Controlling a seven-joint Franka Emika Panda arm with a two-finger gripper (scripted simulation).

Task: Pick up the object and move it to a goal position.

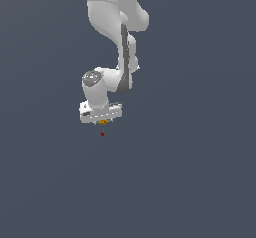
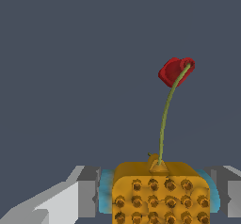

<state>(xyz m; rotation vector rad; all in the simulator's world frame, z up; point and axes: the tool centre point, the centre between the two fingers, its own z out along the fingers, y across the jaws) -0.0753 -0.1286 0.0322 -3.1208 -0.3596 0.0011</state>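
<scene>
Plain slate-grey backdrop all round, no edges visible; gripper (image 1: 102,121) clamped on orange-yellow studded object (image 2: 160,192) (green stem, red tip (image 2: 175,71)), open space every side.

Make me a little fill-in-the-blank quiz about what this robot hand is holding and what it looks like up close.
1. The gripper is shut on an orange-yellow ____ covered in small studs.
2. A thin green stem rises from the orange-yellow object and ends in a ____ tip.
3. The pads pressing the object on both sides are ____.
4. In the exterior view the object looks far ____ than the white gripper.

Missing words: object; red; grey; smaller
</scene>
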